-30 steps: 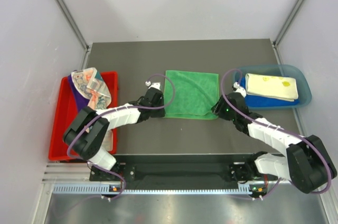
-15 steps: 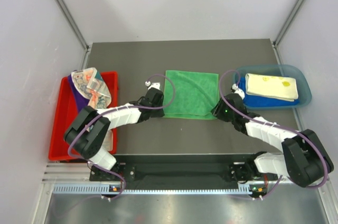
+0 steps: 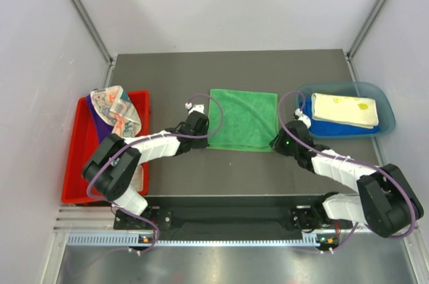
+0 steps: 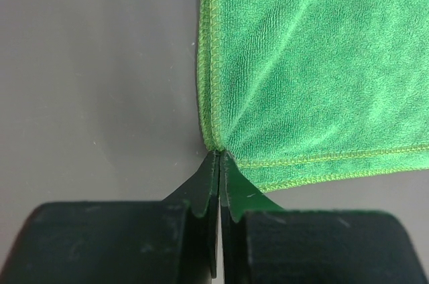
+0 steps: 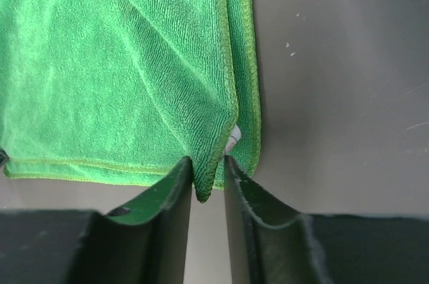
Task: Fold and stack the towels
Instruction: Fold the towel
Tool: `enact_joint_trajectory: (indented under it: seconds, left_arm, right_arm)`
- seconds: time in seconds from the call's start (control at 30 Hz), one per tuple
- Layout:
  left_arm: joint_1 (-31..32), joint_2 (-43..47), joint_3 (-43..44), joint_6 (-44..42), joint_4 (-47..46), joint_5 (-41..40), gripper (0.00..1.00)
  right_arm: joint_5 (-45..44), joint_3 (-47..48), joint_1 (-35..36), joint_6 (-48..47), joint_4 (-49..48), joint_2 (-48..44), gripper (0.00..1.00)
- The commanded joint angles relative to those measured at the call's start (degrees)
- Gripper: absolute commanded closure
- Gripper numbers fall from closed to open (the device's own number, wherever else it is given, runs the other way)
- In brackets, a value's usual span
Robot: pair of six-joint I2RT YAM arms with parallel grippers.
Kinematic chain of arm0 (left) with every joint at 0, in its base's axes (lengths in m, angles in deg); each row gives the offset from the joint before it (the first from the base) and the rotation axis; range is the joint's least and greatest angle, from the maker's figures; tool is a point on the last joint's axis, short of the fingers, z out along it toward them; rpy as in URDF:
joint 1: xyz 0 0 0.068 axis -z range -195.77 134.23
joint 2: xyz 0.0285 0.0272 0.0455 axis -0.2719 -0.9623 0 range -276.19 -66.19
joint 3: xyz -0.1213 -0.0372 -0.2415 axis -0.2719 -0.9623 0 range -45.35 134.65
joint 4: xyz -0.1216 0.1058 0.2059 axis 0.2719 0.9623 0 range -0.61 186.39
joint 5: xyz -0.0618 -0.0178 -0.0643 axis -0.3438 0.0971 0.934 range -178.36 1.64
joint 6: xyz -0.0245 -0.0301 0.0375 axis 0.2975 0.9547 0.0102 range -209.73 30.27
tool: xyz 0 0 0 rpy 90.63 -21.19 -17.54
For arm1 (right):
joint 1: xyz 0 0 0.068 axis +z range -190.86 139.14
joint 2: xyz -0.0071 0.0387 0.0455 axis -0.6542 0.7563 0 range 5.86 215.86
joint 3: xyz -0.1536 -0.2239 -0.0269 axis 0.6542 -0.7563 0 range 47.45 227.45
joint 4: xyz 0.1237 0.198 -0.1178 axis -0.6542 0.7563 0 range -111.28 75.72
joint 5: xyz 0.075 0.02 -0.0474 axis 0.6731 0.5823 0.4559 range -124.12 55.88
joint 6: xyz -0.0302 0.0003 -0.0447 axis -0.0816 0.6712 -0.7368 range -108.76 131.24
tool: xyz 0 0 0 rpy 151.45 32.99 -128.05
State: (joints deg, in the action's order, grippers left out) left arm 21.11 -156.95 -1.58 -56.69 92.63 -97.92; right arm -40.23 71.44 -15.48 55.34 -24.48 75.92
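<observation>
While the green towel [image 3: 242, 118] lies on the worktop [image 3: 228, 170], the left tool [image 4: 220, 157] pinches one near corner shut; the right tool [image 5: 208, 169] narrowly clasps the other.

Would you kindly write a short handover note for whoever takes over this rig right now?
Left gripper: shut on the near left corner of the green towel.
Right gripper: jaws narrowed on the towel's near right corner, with cloth bunched between them.
The green towel lies flat between the arms, two layers showing at its edges.
Done: the pale yellow towel sits folded on the blue towel in the blue bin.
Left: fold the green towel again and stack it. The purple towel and white printed towel lie crumpled in the red tray.
</observation>
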Motion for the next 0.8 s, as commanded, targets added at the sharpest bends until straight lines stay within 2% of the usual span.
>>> enact_joint_trajectory:
  seconds: [0.0, 0.3, 0.5, 0.77]
  left_arm:
    - [0.1, -1.2, 1.3, -0.7, 0.8, -1.6, 1.00]
    - [0.0, -0.2, 2.0, -1.5, 2.2, -2.1, 1.00]
    - [0.1, 1.6, 3.2, -2.2, 4.0, -2.4, 1.00]
    - [0.0, 5.1, 3.3, -2.3, 5.6, -2.9, 1.00]
  right_arm:
    - [-0.4, 1.9, 0.8, 0.0, -1.8, -0.4, 0.77]
    - [-1.3, 4.2, 0.9, -2.2, 0.1, -1.3, 1.00]
    - [-0.8, 6.2, 0.8, -2.9, 1.1, -3.8, 1.00]
    - [-1.6, 3.0, 0.8, -3.1, 3.0, -8.6, 1.00]
